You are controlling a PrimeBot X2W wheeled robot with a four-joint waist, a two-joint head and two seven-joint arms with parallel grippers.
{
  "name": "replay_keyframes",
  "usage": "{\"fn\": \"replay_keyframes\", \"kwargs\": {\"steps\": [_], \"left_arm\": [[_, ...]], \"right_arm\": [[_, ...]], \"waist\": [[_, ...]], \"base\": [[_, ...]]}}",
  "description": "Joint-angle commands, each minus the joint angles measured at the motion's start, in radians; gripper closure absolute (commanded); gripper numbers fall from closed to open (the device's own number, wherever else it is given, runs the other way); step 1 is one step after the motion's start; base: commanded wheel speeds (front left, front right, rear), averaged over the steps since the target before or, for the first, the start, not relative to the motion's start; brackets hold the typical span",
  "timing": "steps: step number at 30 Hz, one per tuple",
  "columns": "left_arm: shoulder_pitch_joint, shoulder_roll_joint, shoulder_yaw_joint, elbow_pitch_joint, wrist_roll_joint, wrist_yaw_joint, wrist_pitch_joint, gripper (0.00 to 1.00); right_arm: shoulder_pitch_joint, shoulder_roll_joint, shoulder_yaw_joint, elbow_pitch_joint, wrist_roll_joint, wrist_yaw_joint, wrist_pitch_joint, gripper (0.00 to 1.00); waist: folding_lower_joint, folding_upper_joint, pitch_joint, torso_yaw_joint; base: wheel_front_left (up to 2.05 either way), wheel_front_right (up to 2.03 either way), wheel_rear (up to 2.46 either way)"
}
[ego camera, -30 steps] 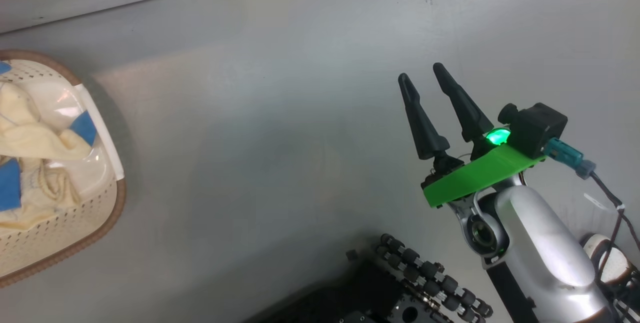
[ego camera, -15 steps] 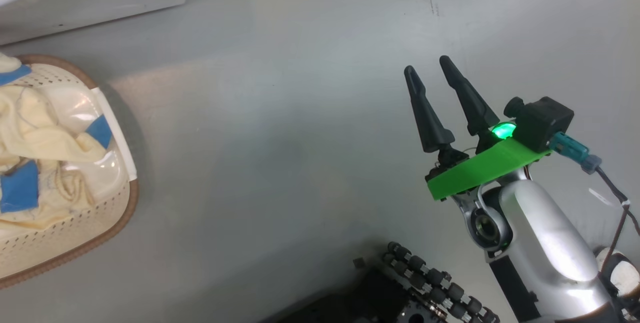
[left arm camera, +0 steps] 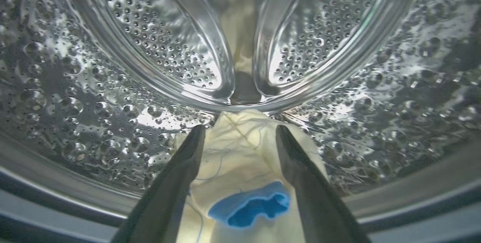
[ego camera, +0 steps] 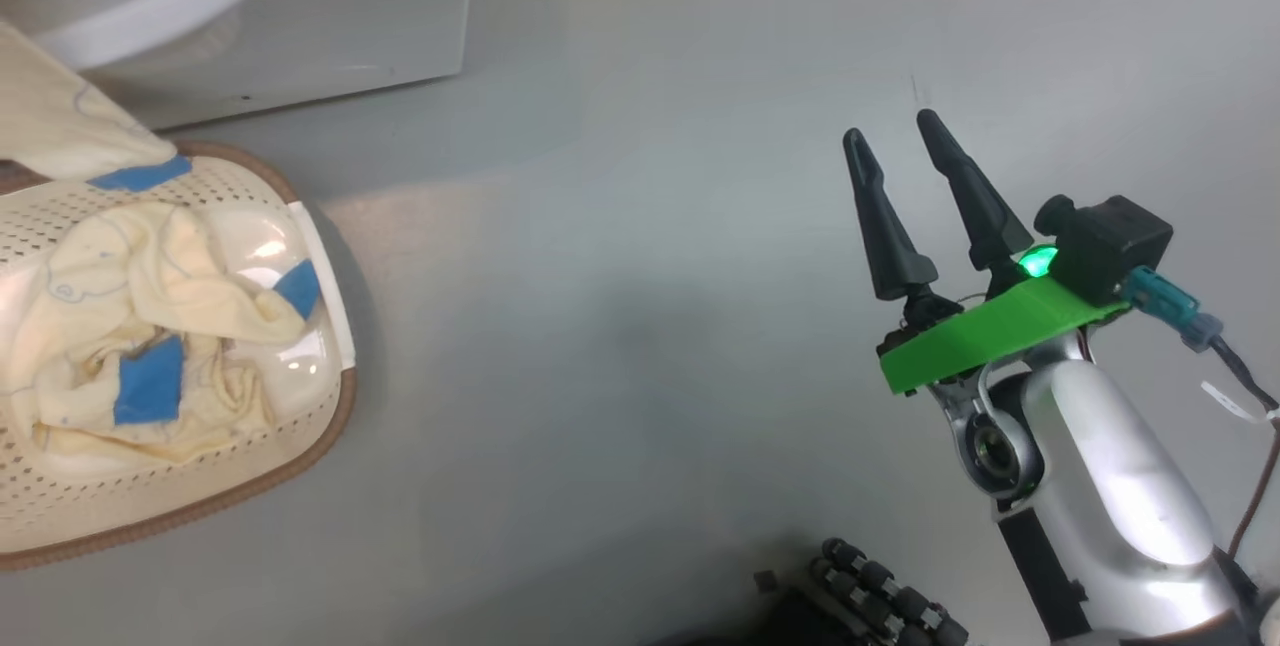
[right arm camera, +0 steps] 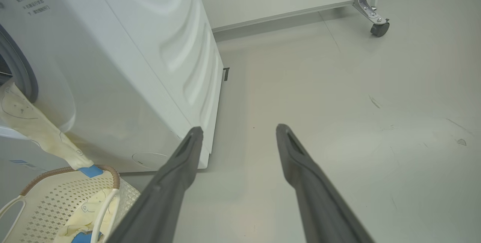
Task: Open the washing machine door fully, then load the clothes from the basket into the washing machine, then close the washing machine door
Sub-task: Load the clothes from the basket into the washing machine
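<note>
My left gripper [left arm camera: 239, 128] is inside the washing machine's perforated steel drum [left arm camera: 75, 96]. It is open, and a cream cloth with a blue patch [left arm camera: 236, 160] lies loose between its fingers. The same cloth [ego camera: 70, 126] trails from the washing machine [ego camera: 330, 26] down to the basket [ego camera: 60, 486], which holds more clothes [ego camera: 150, 346]. My right gripper [ego camera: 890, 126] hovers open over the floor, well right of the basket and holding nothing. In the right wrist view, my right gripper [right arm camera: 236, 128] points past the machine's side [right arm camera: 124, 66], the trailing cloth [right arm camera: 34, 126] and the basket [right arm camera: 49, 201]. The washing machine door is out of view.
Grey floor [ego camera: 600, 326] stretches between the basket and my right arm. My base with black rollers [ego camera: 880, 596] sits at the bottom. A white panel on a caster wheel [right arm camera: 378, 28] stands behind the machine.
The head camera has swung, bringing the basket and the machine further into the picture, with the trailing cloth now visible. My left gripper has opened. The right gripper stays open but has risen a little.
</note>
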Motion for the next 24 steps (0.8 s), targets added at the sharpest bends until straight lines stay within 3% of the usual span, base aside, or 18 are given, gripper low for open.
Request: {"fn": "replay_keyframes", "kwargs": {"steps": [1, 9, 15, 24], "left_arm": [[0.005, 0.039, 0.008, -0.032, -0.01, 0.001, -0.011, 0.0], [0.208, 0.012, -0.036, -0.133, -0.118, 0.001, -0.045, 0.0], [0.356, 0.005, -0.033, -0.225, -0.14, 0.003, -0.059, 0.0], [0.594, -0.051, 0.066, -0.462, -0.091, 0.095, -0.061, 0.0]], "right_arm": [[0.032, -0.004, 0.006, -0.022, -0.008, 0.004, -0.01, 0.0], [0.066, -0.004, -0.027, -0.01, -0.043, 0.004, -0.01, 0.0], [0.093, -0.004, -0.049, -0.008, -0.066, 0.004, -0.01, 0.0], [0.125, -0.004, -0.066, -0.01, -0.087, 0.004, -0.01, 0.0]], "waist": [[0.0001, -0.0001, -0.027, 0.024], [0.0001, -0.0001, -0.118, 0.071], [0.0001, -0.0001, -0.166, 0.096], [0.0001, -0.0001, -0.214, 0.121]], "base": [[0.0, 0.0, 0.0], [0.0, 0.0, 0.0], [0.0, 0.0, 0.0], [0.0, 0.0, 0.0]]}}
